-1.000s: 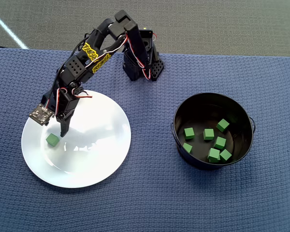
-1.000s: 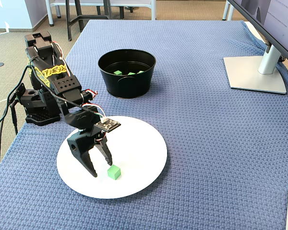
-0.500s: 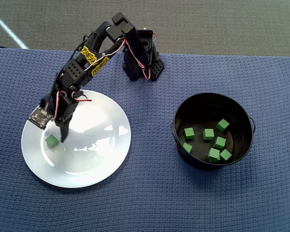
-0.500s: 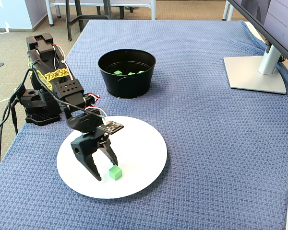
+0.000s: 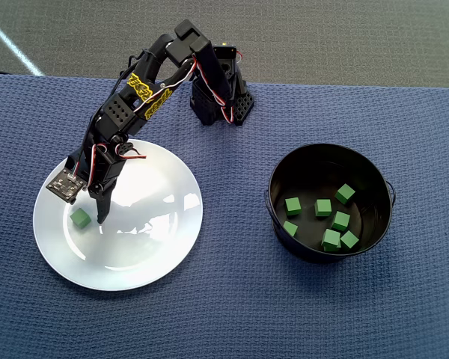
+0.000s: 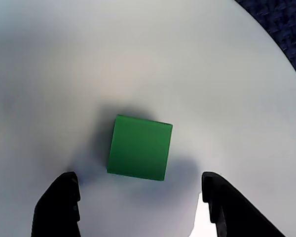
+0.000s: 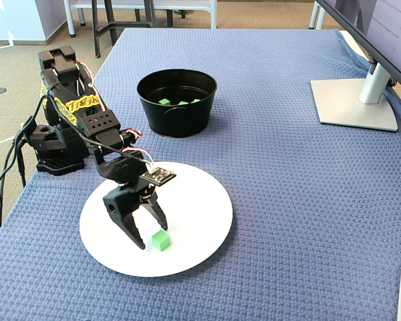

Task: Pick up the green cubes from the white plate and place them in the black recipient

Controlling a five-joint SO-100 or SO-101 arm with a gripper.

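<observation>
While one small green cube (image 6: 139, 147) lies flat on the glossy white plate (image 7: 200, 200), the gripper (image 7: 151, 234) hovers over it, fingers spread on either side. It looks light, rigid and matte; pinch its opposite flat faces. Seven more sit in the black pot (image 5: 374, 187).

The arm (image 5: 146, 82) extends from its base at 12 o'clock toward 8 o'clock in the overhead view, wrist pitched downward. The gripper (image 7: 152, 237) points down with jaws spread apart, holding nothing.
</observation>
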